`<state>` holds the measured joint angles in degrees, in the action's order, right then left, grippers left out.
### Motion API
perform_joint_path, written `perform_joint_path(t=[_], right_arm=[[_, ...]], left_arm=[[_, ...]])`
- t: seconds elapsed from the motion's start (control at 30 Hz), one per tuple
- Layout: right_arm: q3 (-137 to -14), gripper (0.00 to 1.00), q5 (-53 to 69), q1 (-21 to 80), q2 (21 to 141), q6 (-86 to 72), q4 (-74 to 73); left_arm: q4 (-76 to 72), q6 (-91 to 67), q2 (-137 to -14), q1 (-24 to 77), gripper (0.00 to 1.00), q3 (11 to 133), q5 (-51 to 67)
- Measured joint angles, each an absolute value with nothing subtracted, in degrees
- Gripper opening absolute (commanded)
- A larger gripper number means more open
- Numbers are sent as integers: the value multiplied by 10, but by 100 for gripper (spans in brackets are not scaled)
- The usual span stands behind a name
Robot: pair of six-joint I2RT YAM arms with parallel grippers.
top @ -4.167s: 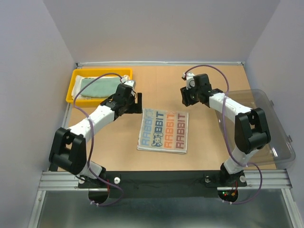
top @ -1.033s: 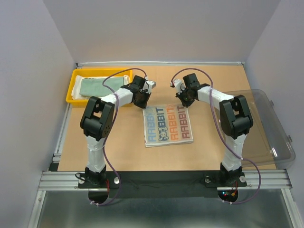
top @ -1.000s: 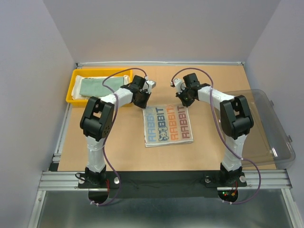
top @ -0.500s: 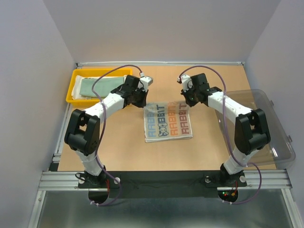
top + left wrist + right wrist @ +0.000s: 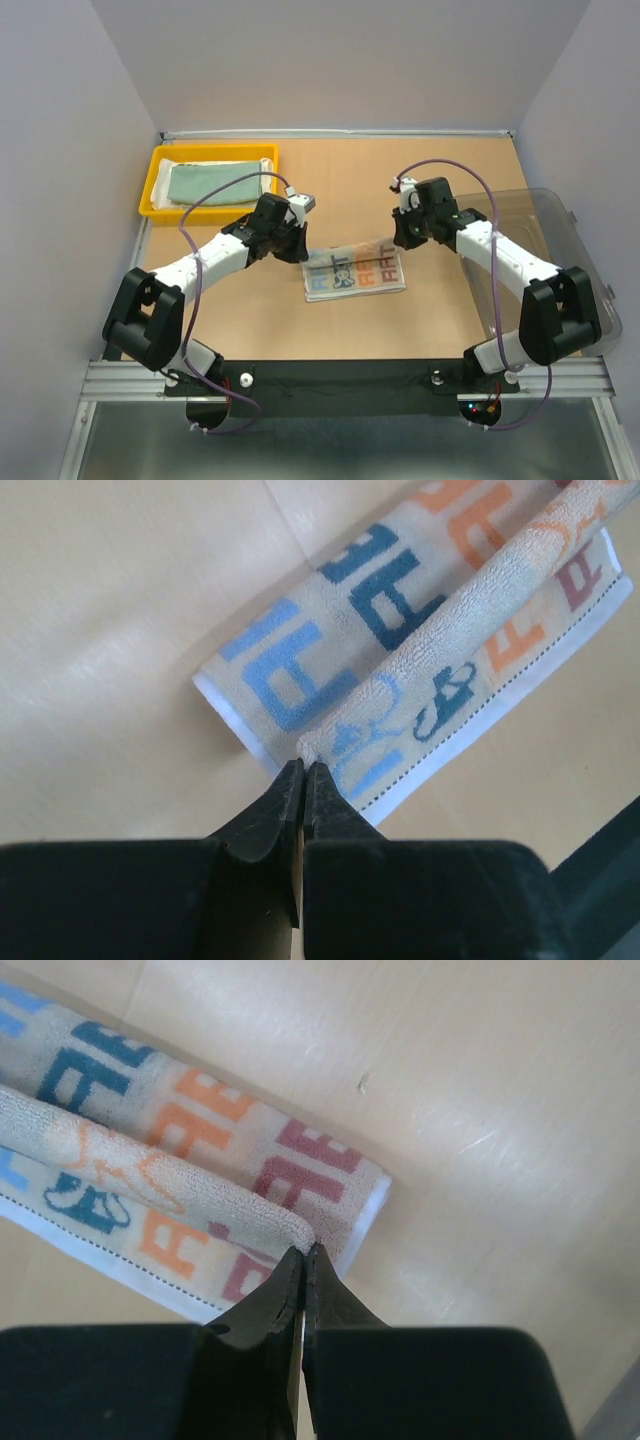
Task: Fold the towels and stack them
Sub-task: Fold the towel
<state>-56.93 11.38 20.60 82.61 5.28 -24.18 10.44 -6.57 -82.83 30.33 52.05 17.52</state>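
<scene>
Pinching the towel (image 5: 355, 278) by its left corner, the left tool (image 5: 303, 772) is pressed together on a thin fold. It lies mid on the counter (image 5: 250, 310), partly doubled over. The right tool (image 5: 304, 1255) pinches the right corner. Soft, light terry likely sags between grips; corners suit best.

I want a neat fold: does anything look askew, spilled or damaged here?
Nothing is spilled or damaged. The white towel with blue and orange letters lies slightly askew on the table; the left claw and right claw each pinch a corner of its raised fold.
</scene>
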Motion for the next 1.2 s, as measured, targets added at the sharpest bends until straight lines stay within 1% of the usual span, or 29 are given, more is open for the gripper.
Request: perform_joint_path(t=[0.2,0.5,0.6,0.63,0.73,0.77,0.83,0.87,0.9,0.93,0.97,1.0,1.03,1.07,1.2], right_arm=[[-529,1,118,206,825,-24,-255],[-505,1,103,206,826,-81,-261],[-505,3,105,206,830,-90,-262],[-505,6,108,206,832,-94,-262],[-505,13,114,206,839,-106,-262],[-503,16,118,206,840,-111,-261],[-495,21,125,206,837,-119,-260],[-488,26,131,206,832,-124,-260],[-481,27,138,206,828,-129,-260],[-475,29,145,206,823,-135,-262],[-461,32,161,206,806,-141,-264],[-455,37,171,206,794,-147,-265],[-442,37,186,206,770,-153,-265],[-434,40,196,206,751,-157,-266],[-408,40,258,206,656,-178,-269]], left_arm=[[88,-107,-827,326,0,471,180],[59,-144,-828,351,0,439,170],[55,-153,-835,352,1,435,158],[53,-154,-839,352,5,435,153],[52,-159,-843,353,11,433,144],[51,-161,-842,354,23,431,143],[51,-167,-839,359,34,428,139],[51,-172,-833,363,50,424,137],[52,-174,-826,366,57,420,136],[54,-177,-815,369,61,414,135],[56,-183,-796,374,68,406,135],[61,-189,-768,379,71,397,135],[63,-191,-757,382,71,393,135],[64,-202,-722,387,72,383,137],[68,-232,-616,393,74,356,142]])
